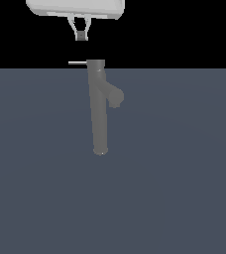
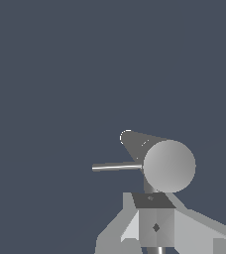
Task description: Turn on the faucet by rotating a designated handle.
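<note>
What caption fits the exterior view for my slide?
White gripper hovers above the grey faucet, clear of its thin silver handle.

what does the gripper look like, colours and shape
The gripper has a wide, white, boxy body with rounded edges. Two thin light-grey fingers taper down to small darker grey tips. In the wrist view the parts look angular and grey, with a dark pad. No cables or markings show.
</note>
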`<state>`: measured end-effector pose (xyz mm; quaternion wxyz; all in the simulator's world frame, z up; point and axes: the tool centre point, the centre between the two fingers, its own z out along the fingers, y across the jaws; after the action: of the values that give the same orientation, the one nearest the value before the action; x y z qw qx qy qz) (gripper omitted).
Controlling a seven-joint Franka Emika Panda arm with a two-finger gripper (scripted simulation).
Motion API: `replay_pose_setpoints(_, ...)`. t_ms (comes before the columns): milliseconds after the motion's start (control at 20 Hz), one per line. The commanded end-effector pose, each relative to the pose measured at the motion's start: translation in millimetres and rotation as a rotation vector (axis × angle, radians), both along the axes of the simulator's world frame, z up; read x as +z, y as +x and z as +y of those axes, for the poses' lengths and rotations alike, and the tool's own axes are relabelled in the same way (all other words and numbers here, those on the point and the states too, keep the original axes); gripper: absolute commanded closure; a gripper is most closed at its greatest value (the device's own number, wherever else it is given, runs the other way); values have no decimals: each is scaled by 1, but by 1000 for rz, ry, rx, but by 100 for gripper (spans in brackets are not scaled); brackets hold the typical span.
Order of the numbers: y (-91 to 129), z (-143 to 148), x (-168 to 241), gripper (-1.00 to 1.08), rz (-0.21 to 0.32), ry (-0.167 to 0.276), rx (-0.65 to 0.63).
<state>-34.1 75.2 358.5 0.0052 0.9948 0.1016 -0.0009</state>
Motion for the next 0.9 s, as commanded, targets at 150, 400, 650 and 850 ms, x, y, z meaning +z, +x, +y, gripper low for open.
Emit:
replay_pose_setpoints(150,25,15,-31,108,-1,5,29)
replay_pose_setpoints(400,37,23,-50,108,-1,9,45)
replay_pose_setpoints(650,42,27,-58,108,0,10,51)
replay_pose_setpoints(850,42,27,-58,108,0,10,51)
